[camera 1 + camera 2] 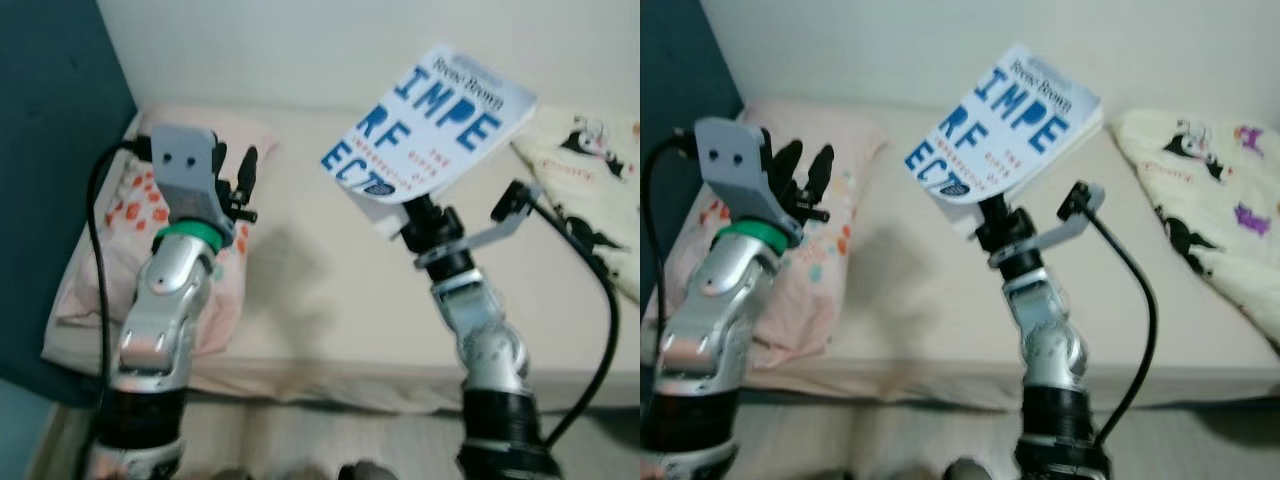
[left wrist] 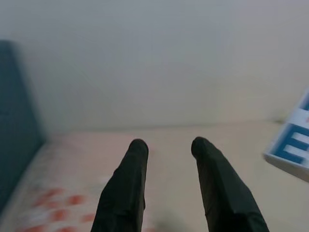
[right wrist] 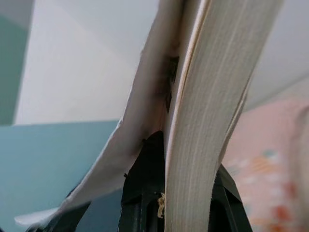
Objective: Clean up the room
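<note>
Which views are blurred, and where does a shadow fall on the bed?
Left eye view: soft overall, the book title still legible; a faint shadow lies on the mattress beside the pillow. Left wrist view: the pillow print smears into blobs. Right wrist view: the page edges are close and hazy.

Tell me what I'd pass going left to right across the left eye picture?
Dark blue wall → pink pillow → left gripper, its jaws open above the pillow's edge → book clamped in the right gripper → cream blanket with cartoon prints.
</note>
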